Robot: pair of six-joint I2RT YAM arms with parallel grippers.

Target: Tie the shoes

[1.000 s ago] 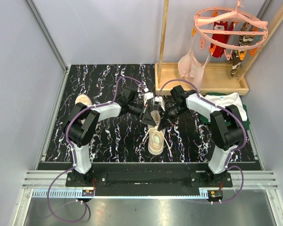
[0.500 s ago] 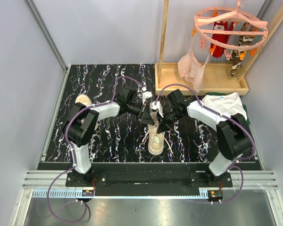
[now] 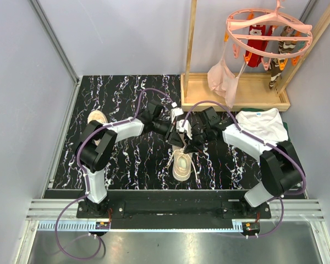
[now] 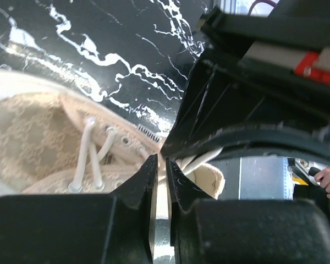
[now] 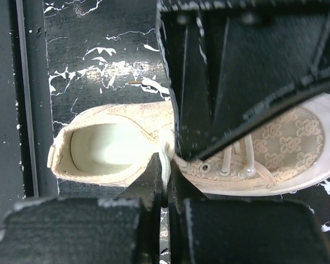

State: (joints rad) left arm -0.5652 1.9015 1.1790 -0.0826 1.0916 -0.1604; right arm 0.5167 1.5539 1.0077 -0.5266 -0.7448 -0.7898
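One beige shoe (image 3: 181, 164) lies on the black marble table, heel toward the near edge, with loose white laces (image 3: 196, 165). Both grippers meet just above its tongue. My left gripper (image 3: 179, 136) is shut on a white lace; in the left wrist view the gripper (image 4: 161, 163) pinches a pale strand over the shoe (image 4: 38, 143). My right gripper (image 3: 189, 144) is shut on the other lace strand; in the right wrist view the gripper (image 5: 166, 163) grips it at the shoe's (image 5: 110, 146) throat. The second shoe (image 3: 97, 117) lies at the far left, partly hidden behind the left arm.
A wooden rack base (image 3: 236, 91) stands at the back right, with a pink round hanger (image 3: 267, 25) holding socks and a cloth above it. A white garment (image 3: 261, 121) lies at the right, by the right arm. Grey walls close in both sides.
The right arm has swung its elbow outward and its gripper has turned almost on the spot. The left gripper has shifted slightly right. Both now meet over the shoe.
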